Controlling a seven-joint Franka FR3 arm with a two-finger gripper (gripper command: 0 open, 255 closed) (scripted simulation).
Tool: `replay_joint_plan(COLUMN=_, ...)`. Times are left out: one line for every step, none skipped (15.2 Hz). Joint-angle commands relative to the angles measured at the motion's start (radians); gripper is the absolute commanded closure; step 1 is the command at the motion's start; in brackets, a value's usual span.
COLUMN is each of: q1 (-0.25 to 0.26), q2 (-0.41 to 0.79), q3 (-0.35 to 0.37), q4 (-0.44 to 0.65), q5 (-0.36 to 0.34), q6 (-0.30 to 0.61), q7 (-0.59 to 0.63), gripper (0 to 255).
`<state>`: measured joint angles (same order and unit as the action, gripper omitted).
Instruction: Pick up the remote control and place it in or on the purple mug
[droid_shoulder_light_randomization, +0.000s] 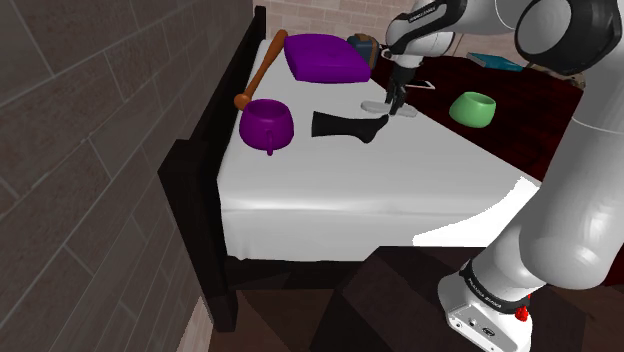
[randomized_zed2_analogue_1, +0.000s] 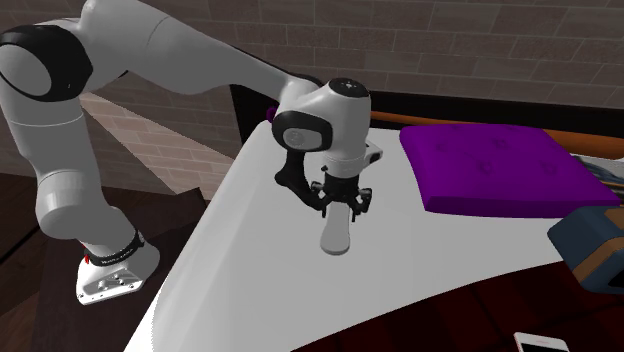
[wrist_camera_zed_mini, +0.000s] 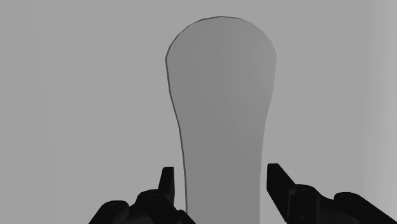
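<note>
Remote control (wrist_camera_zed_mini: 222, 95), pale grey, lies flat on the white bed (droid_shoulder_light_randomization: 330, 180), upper middle of the shoulder view, apart from purple mug (droid_shoulder_light_randomization: 266, 124). Gripper open, fingers straddling its narrow end, not touching.

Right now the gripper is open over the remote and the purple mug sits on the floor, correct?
No: the shoulder view shows the purple mug up on the white bed instead. The gripper is indeed open over the remote.
</note>
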<state>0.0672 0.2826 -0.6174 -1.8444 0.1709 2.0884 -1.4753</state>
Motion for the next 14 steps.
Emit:
replay_joint_plan(q1=0.001, q2=-0.01, q3=-0.004, q4=0.016, q5=-0.008, q6=-0.025, q7=0.003, gripper=255)
replay_joint_plan(q1=0.002, q2=-0.015, q3=-0.005, q4=0.024, q5=-0.012, q6=-0.036, q7=0.006, gripper=255)
replay_joint_plan(q1=0.003, q2=-0.02, q3=-0.006, q4=0.032, q5=-0.016, q6=-0.048, q7=0.008, gripper=255)
replay_joint_plan(q1=0.003, q2=-0.025, q3=-0.008, q4=0.04, q5=-0.019, q6=-0.06, q7=0.01, gripper=255)
replay_joint_plan(q1=0.004, q2=-0.029, q3=-0.009, q4=0.049, q5=-0.023, q6=-0.072, q7=0.013, gripper=255)
replay_joint_plan(q1=0.005, q2=-0.033, q3=-0.01, q4=0.057, q5=-0.026, q6=-0.084, q7=0.015, gripper=255)
replay_joint_plan(q1=0.005, q2=-0.037, q3=-0.011, q4=0.066, q5=-0.029, q6=-0.096, q7=0.017, gripper=255)
replay_joint_plan(q1=0.006, q2=-0.041, q3=-0.012, q4=0.075, q5=-0.032, q6=-0.109, q7=0.018, gripper=255)
replay_joint_plan(q1=0.006, q2=-0.045, q3=-0.013, q4=0.085, q5=-0.035, q6=-0.121, q7=0.02, gripper=255)
replay_joint_plan(q1=0.007, q2=-0.048, q3=-0.014, q4=0.095, q5=-0.037, q6=-0.133, q7=0.022, gripper=255)
replay_joint_plan(q1=0.007, q2=-0.051, q3=-0.014, q4=0.105, q5=-0.04, q6=-0.146, q7=0.023, gripper=255)
replay_joint_plan(q1=0.007, q2=-0.054, q3=-0.015, q4=0.115, q5=-0.042, q6=-0.158, q7=0.025, gripper=255)
replay_joint_plan(q1=0.007, q2=-0.057, q3=-0.016, q4=0.125, q5=-0.044, q6=-0.171, q7=0.026, gripper=255)
replay_joint_plan(q1=0.007, q2=-0.059, q3=-0.017, q4=0.136, q5=-0.046, q6=-0.184, q7=0.027, gripper=255)
